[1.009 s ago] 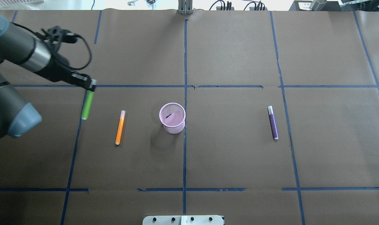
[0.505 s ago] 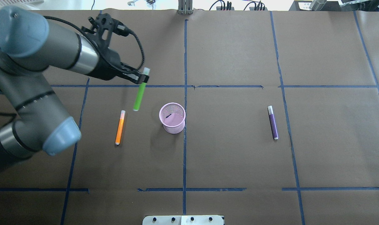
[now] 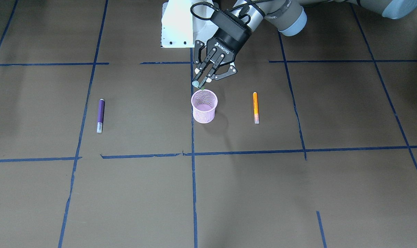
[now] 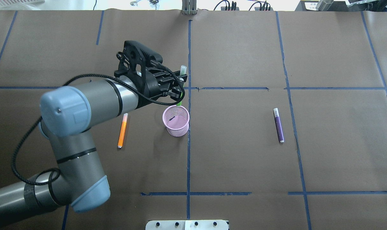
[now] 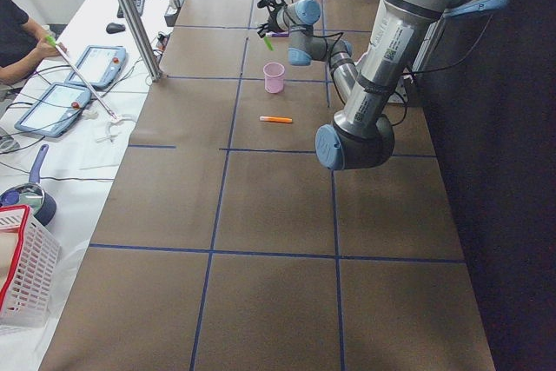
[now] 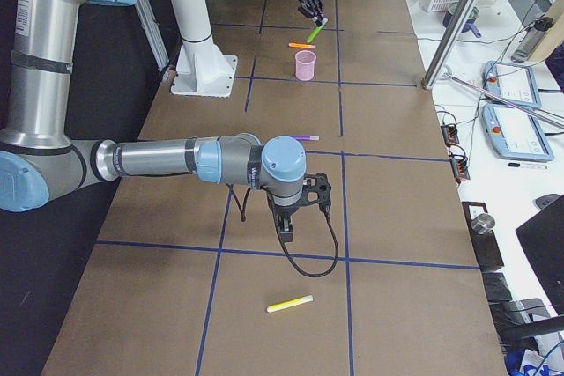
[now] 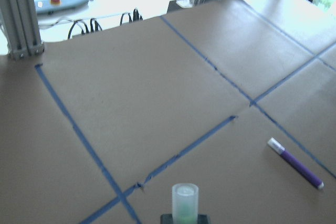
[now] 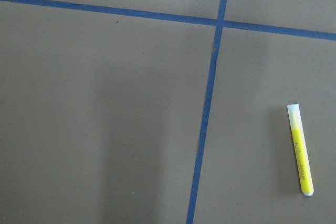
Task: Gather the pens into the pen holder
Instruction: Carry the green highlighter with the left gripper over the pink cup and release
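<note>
My left gripper [image 4: 180, 83] is shut on the green pen [image 4: 179, 102], gripping it near its clear end. The pen hangs at a slant, its lower tip just over the far rim of the pink mesh pen holder [image 4: 177, 131]. In the front-facing view the left gripper [image 3: 199, 83] sits right above the pen holder [image 3: 204, 115]. An orange pen [image 4: 122, 130] lies left of the holder and a purple pen [image 4: 278, 125] lies to its right. A yellow pen [image 8: 300, 149] lies on the table near my right gripper [image 6: 286, 231]; I cannot tell whether that gripper is open or shut.
The brown paper table is divided by blue tape lines. The white robot base [image 3: 177, 24] stands on the near side of the holder. A metal post [image 5: 130, 15] stands at the far edge, and beyond it a person's hand [image 5: 39, 45] and tablets. A red-and-white basket [image 5: 22, 258] sits off the table.
My left arm has swung right with the green pen, from above the table's left side, past the orange pen, to over the pen holder. The other pens have not moved.
</note>
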`<state>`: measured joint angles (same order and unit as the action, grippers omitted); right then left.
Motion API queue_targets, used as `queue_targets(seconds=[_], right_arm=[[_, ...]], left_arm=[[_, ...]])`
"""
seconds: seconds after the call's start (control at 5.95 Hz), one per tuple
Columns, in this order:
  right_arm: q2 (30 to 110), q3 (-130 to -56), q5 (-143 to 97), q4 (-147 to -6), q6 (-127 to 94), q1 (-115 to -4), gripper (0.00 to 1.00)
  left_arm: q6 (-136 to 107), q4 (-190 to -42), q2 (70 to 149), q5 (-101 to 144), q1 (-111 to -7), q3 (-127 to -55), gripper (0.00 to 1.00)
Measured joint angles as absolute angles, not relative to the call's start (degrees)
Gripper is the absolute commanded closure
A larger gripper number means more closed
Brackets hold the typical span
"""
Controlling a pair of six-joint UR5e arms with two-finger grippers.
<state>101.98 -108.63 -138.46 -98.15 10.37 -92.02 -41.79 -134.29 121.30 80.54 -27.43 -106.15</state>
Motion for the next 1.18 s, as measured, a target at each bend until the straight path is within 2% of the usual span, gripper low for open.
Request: queue_targets(seconds=[0.5, 0.67, 0.84, 1.01, 1.18], right_arm=[[102.0, -108.6, -138.5, -98.2, 10.4, -92.0, 0.0], [102.0, -108.6, -138.5, -98.2, 10.4, -92.0, 0.0], [102.0, -108.5, -138.5, -98.2, 10.4, -92.0, 0.0], [102.0, -108.5, -138.5, -98.2, 10.3, -92.0, 0.0], [102.0, -108.5, -138.5, -98.2, 10.3, -92.0, 0.0]], left_arm=[[-41.7, -136.3, 121.2, 71.2, -22.6, -102.3, 1.0], [-41.7, -136.4, 121.1, 70.8, -22.1, -101.3, 0.94], [-41.7, -136.4, 121.0, 70.7, -21.8, -100.5, 0.56], [-41.7, -136.3, 120.8, 70.7, -21.3, -100.0, 0.01], [-41.2, -136.2, 120.8, 70.7, -20.8, -99.8, 0.0]])
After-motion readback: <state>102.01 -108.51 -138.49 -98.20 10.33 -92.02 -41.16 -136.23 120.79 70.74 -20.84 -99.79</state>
